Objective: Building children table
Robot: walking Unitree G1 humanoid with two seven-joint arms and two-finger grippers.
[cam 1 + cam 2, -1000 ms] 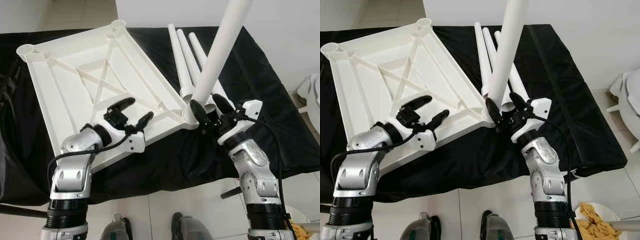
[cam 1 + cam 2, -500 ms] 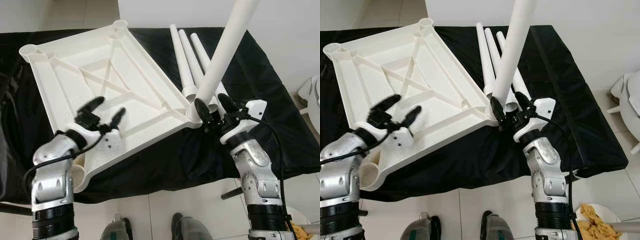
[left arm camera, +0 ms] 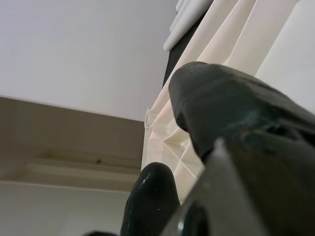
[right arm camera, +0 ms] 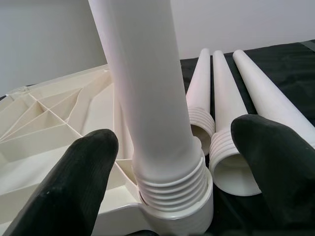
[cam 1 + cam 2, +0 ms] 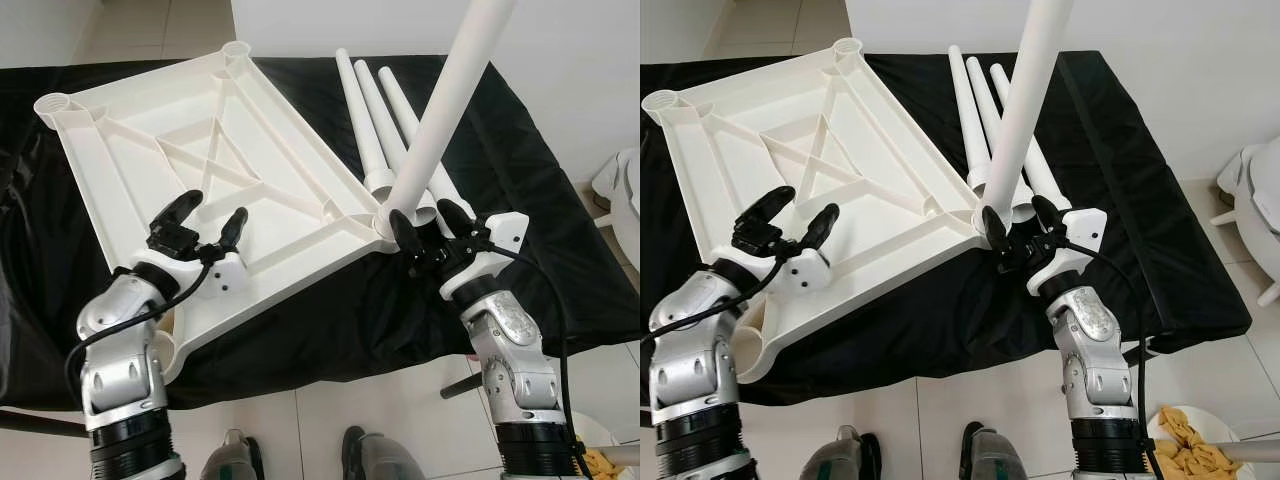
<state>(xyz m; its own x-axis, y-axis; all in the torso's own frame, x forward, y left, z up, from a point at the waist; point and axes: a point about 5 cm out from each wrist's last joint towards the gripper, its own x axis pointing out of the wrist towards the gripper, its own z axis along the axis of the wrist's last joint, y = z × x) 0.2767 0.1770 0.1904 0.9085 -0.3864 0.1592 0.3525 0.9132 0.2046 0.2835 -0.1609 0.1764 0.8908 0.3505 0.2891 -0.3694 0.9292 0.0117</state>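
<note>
A white tabletop [image 5: 130, 170] lies upside down on the black-covered table, ribs facing up. One white leg [image 5: 440, 120] stands tilted in its near right corner socket [image 4: 172, 206]. Three more legs [image 5: 375, 120] lie side by side on the cloth behind it. My right gripper [image 5: 420, 214] is open at the standing leg's base. Its fingers [image 4: 74, 187] flank the threaded end with a gap on each side. My left gripper [image 5: 213, 208] is open above the tabletop's near edge, close to the near left corner, with nothing between its fingers.
The black cloth [image 5: 540, 200] hangs over the table's near edge. A white object [image 5: 620, 190] stands on the tiled floor at the right, and a basin with yellow cloth [image 5: 1185, 455] is near my right leg. My feet [image 5: 235, 455] are at the table's edge.
My left gripper has moved left along the tabletop's near edge toward the corner, still open. The tabletop has turned a little. My right gripper sits slightly lower at the leg's base.
</note>
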